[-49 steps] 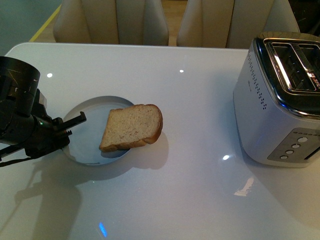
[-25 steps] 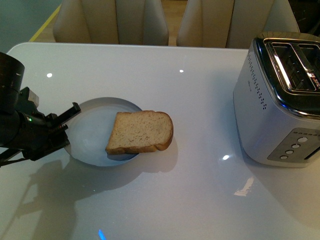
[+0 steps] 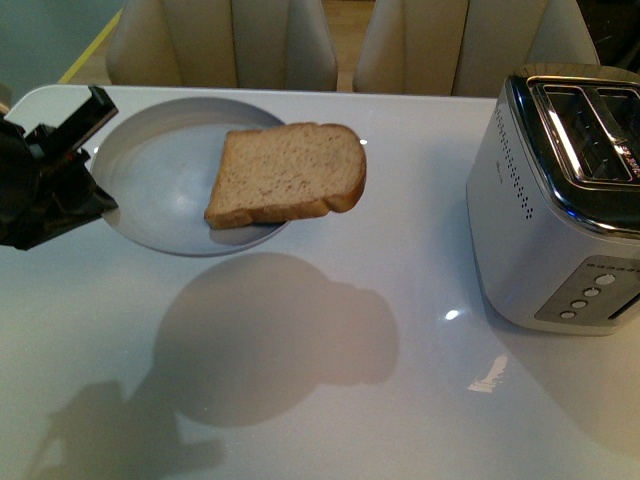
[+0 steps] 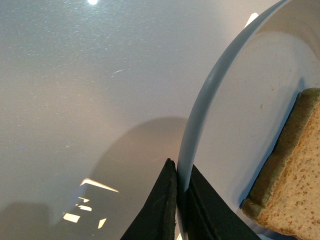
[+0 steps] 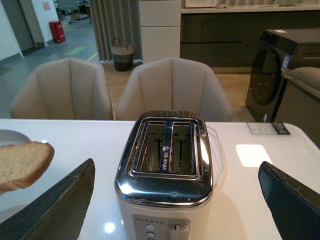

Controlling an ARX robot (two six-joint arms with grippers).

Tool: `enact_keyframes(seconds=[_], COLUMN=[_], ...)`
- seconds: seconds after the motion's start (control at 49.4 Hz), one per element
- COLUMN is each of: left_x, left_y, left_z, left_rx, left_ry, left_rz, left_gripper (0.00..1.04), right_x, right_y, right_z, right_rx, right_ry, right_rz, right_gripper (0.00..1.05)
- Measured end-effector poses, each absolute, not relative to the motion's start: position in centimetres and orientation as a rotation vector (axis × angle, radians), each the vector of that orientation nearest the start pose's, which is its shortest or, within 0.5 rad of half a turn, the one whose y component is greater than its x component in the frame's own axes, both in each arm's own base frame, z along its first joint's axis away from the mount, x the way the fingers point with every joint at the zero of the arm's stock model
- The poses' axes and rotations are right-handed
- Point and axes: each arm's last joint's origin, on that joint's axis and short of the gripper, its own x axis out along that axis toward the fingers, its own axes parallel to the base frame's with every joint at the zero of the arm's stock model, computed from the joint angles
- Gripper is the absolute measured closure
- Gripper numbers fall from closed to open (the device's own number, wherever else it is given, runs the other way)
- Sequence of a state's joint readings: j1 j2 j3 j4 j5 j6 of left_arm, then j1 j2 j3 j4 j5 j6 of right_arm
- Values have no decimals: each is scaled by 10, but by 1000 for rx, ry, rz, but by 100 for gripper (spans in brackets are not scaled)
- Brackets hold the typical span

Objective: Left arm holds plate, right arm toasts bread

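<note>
My left gripper (image 3: 88, 150) is shut on the left rim of the pale blue-grey plate (image 3: 150, 180) and holds it lifted well above the white table. The bread (image 3: 288, 173) lies on the plate and overhangs its right edge. In the left wrist view the jaws pinch the plate's rim (image 4: 200, 105) between them, with the bread (image 4: 295, 175) just beyond. My right gripper (image 5: 175, 200) is open and empty; it does not show in the front view. In the right wrist view its fingers (image 5: 55, 205) stand wide on either side of the toaster (image 5: 167, 172), and the bread (image 5: 22, 162) shows at the edge.
The silver toaster (image 3: 560, 190) with two open slots stands at the table's right side. Two beige chairs (image 3: 340, 40) stand behind the table's far edge. The plate's shadow falls on the table (image 3: 290, 340) below it.
My left gripper has lifted the plate with the bread off the table, up and toward the far side. The bread stays on the plate, turned a little.
</note>
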State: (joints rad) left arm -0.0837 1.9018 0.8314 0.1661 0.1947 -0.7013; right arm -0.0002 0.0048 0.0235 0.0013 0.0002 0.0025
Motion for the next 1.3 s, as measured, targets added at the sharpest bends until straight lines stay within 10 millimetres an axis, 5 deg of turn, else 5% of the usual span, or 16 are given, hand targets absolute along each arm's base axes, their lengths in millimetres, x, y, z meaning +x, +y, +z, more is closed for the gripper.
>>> enact_keyframes(seconds=[0.385,0.668,1.296], left_x=[329,322,309], left_y=[-94,-131,-143], left_z=[177,212,224], left_rx=[-755,-762,-764], left_ry=[895,887,905], left_rz=[-45,-128,-153], left_gripper=[102,102,102], right_x=[97,97,97], right_y=[0,0,0], right_z=[171,171,171], right_rx=[2,2,2], right_ry=[-20,-20,-20], right_rz=[0,0,0], right_gripper=[9,9,9])
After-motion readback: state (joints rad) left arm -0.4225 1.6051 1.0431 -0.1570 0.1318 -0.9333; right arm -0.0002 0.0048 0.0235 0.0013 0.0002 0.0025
